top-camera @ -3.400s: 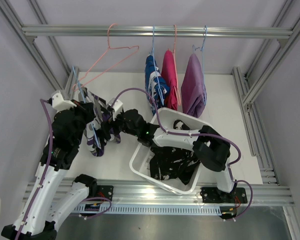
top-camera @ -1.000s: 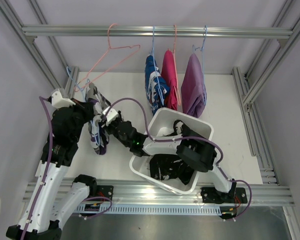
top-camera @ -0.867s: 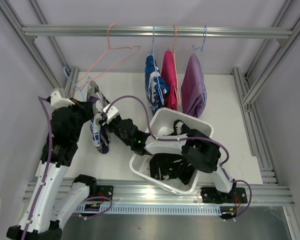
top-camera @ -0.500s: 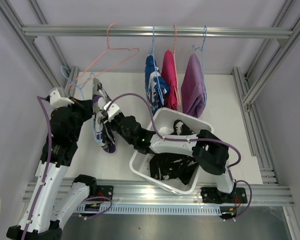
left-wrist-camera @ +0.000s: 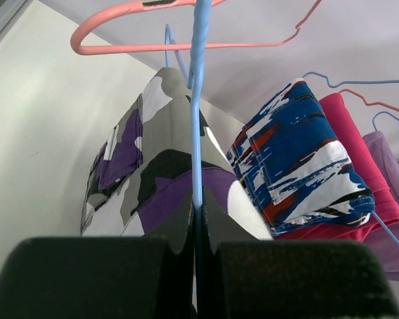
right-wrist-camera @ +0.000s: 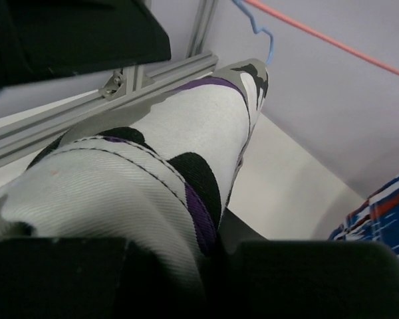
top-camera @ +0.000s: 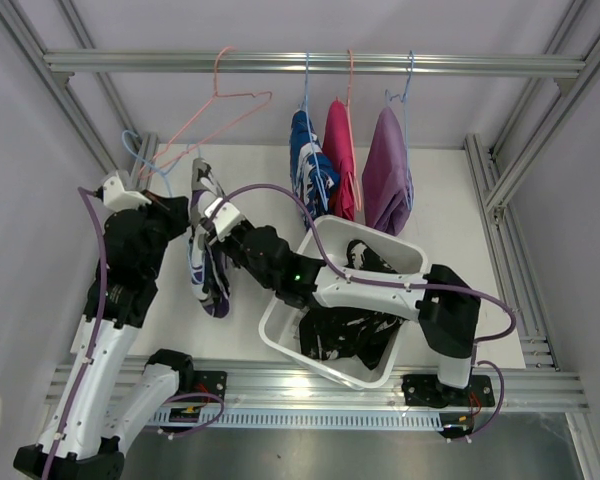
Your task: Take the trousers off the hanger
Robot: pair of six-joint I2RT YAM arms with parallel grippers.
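Observation:
The purple-white camouflage trousers (top-camera: 206, 262) hang off a blue hanger (top-camera: 143, 160) held up at the left, away from the rail. My left gripper (top-camera: 173, 200) is shut on that hanger's wire (left-wrist-camera: 197, 100), which runs straight up from between its jaws (left-wrist-camera: 198, 214). My right gripper (top-camera: 209, 221) is shut on the upper fold of the camouflage trousers (right-wrist-camera: 146, 166). Blue-white trousers (top-camera: 308, 165), pink trousers (top-camera: 340, 155) and lilac trousers (top-camera: 388, 170) hang on hangers from the rail. Black flecked trousers (top-camera: 345, 335) lie in the bin.
A white bin (top-camera: 280, 318) stands tilted at the front centre, under my right arm. A bare pink hanger (top-camera: 225, 105) hangs on the metal rail (top-camera: 480, 65) near my left gripper. Frame posts run along both sides of the table.
My right gripper has shut on the camouflage trousers and lifted them. The left gripper and blue hanger have shifted only slightly.

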